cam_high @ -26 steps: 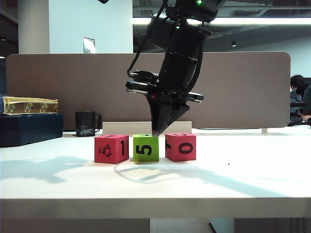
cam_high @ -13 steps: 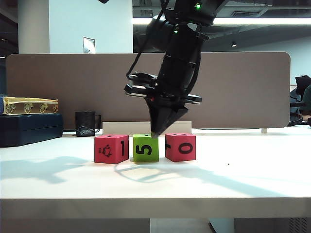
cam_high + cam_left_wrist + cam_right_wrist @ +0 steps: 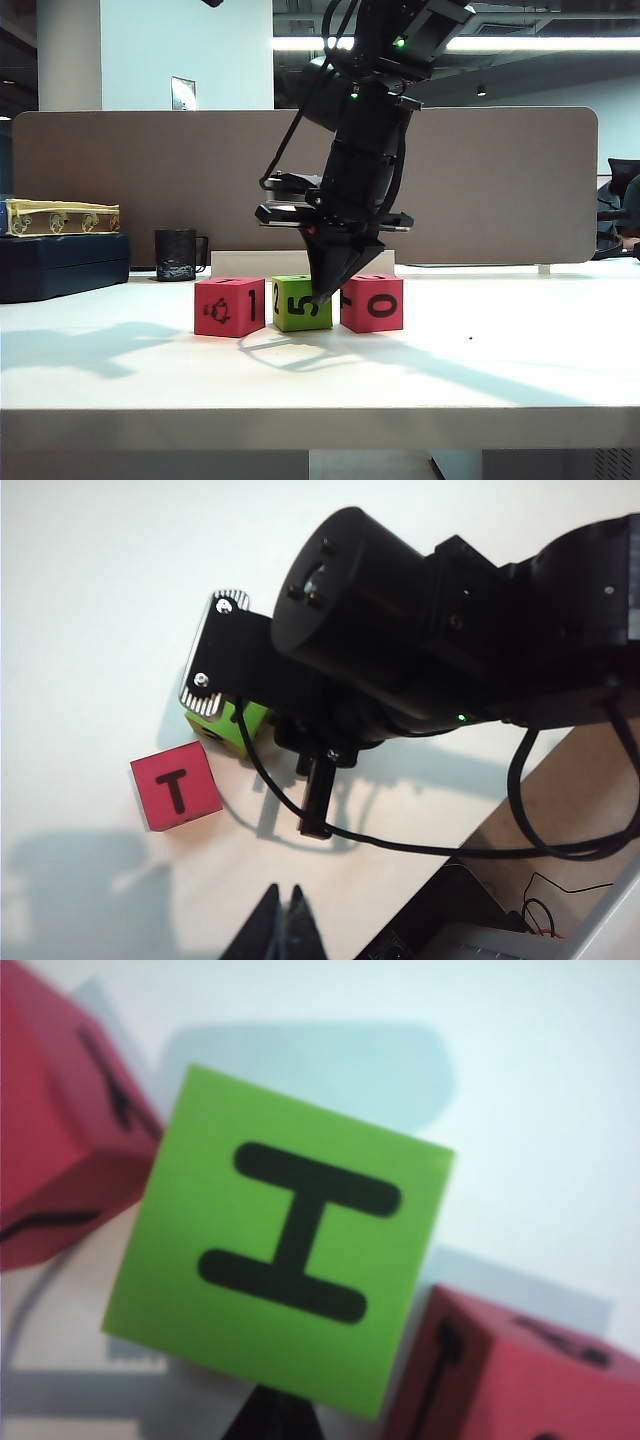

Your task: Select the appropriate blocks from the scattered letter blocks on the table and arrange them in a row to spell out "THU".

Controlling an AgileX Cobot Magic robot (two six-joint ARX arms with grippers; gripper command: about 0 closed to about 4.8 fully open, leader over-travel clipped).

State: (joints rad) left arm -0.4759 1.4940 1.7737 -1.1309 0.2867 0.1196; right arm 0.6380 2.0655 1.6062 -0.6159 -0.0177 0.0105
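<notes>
Lime-green, the middle block (image 3: 301, 303) sits between two pinkish-red blocks on the white surface (image 3: 320, 370). Our right jaws (image 3: 320, 297), pressed together and empty, point down at its right front edge, beside the right red block (image 3: 372, 302). Our left jaws (image 3: 284, 925) hang shut, well apart. We read H on green's top, T on the left red block (image 3: 176, 785); fronts show 1, 5, 0.
</notes>
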